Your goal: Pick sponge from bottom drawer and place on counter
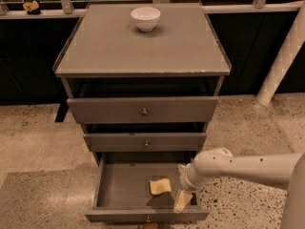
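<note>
The bottom drawer [112, 181] is pulled open under the two upper grey drawers. The pale-yellow sponge [160, 186] lies on its floor, right of the middle. My gripper [182, 201] reaches in from the right on a white arm and hangs over the drawer's front right part, just right of the sponge and apart from it. The grey counter [143, 46] is the cabinet's flat top above.
A white bowl [146, 18] stands at the back middle of the counter. The two upper drawers [143, 111] stick out slightly. A white post [281, 56] leans at the right. Speckled floor surrounds the cabinet.
</note>
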Controlling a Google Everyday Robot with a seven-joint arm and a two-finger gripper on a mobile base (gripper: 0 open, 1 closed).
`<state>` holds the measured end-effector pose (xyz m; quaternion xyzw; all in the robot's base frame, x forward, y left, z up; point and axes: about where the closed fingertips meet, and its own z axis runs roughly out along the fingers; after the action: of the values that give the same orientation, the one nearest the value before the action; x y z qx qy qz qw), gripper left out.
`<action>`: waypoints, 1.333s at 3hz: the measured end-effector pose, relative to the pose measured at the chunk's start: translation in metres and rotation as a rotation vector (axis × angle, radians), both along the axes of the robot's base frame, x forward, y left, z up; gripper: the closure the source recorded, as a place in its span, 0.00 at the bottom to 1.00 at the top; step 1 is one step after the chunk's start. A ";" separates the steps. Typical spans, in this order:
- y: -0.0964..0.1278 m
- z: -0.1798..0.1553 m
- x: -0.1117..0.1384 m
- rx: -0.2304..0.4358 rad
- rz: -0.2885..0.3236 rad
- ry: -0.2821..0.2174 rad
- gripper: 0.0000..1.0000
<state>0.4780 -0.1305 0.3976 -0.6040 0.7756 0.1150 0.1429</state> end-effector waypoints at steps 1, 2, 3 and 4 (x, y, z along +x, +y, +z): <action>0.017 -0.009 0.034 -0.005 0.064 -0.150 0.00; 0.032 -0.008 0.092 0.055 0.055 -0.250 0.00; 0.034 -0.017 0.089 0.055 0.059 -0.230 0.00; 0.041 -0.052 0.097 0.036 0.051 -0.177 0.00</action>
<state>0.5751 -0.0896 0.3459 -0.6285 0.7423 0.0785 0.2186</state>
